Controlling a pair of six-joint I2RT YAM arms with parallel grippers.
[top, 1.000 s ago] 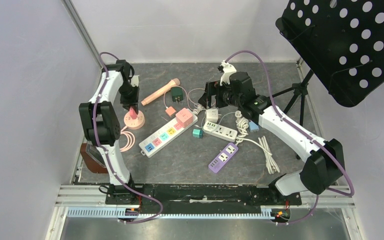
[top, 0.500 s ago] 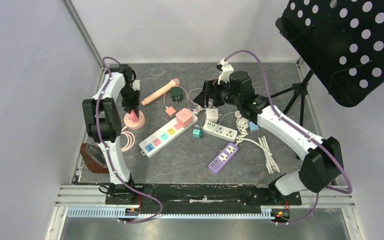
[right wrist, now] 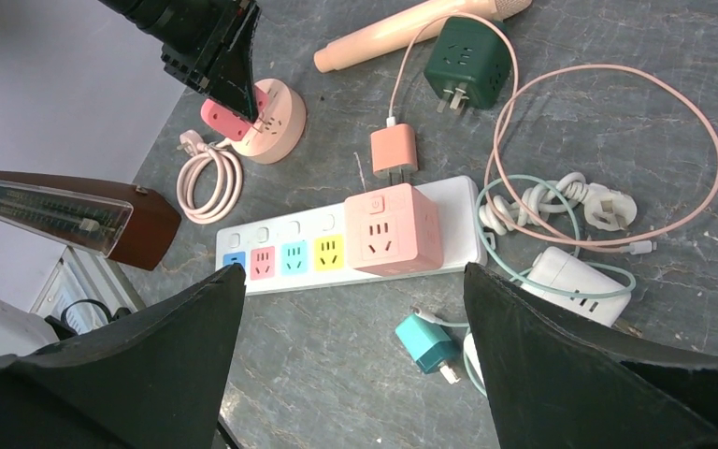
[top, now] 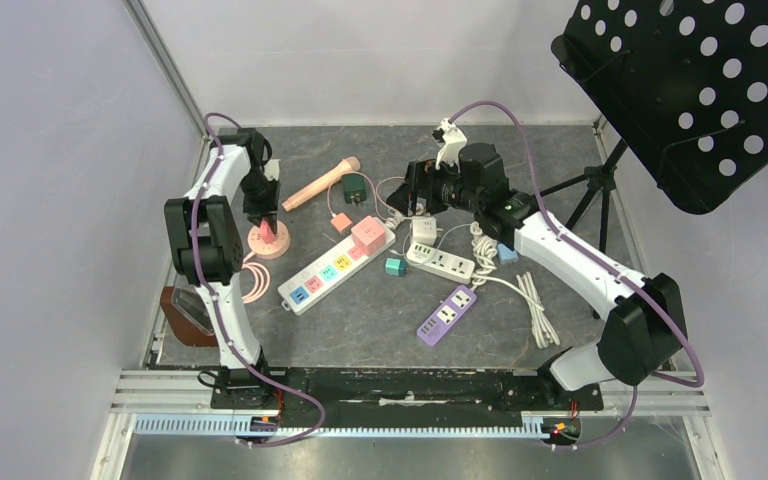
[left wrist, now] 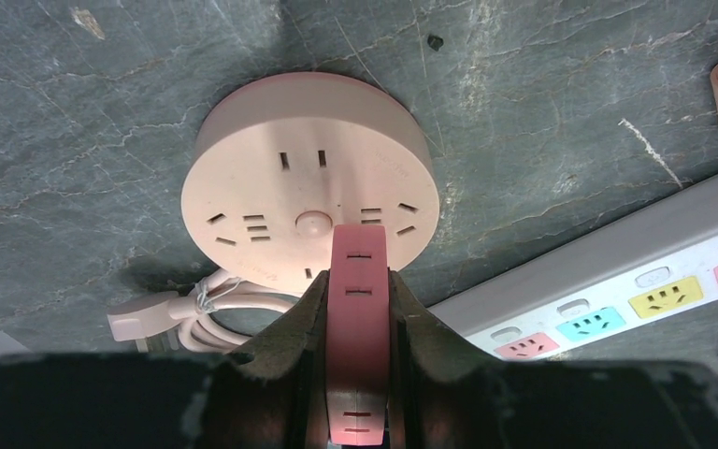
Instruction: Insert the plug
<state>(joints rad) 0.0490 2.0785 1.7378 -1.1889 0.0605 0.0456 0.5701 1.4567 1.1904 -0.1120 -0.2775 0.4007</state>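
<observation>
A red-pink plug (left wrist: 358,309) is pinched between the fingers of my left gripper (left wrist: 359,281), which is shut on it. The plug's far end sits over the near rim of a round pink socket (left wrist: 290,178) lying flat on the dark table; I cannot tell whether they touch. From above, the left gripper (top: 263,222) points down at the round socket (top: 272,242) at the table's left. My right gripper (right wrist: 353,271) is open and holds nothing, hovering above the cluttered middle, seen from above as the right gripper (top: 412,190).
A white power strip (right wrist: 271,253) with coloured outlets carries a pink cube adapter (right wrist: 393,227). Around it lie a teal charger (right wrist: 425,344), an orange charger (right wrist: 393,150), a green cube (right wrist: 466,64), cables, a white strip (top: 440,263), a purple strip (top: 447,314) and a metronome (right wrist: 75,217).
My left gripper has come down a little with the plug, closer to the round socket. The right gripper has shifted slightly and stays open.
</observation>
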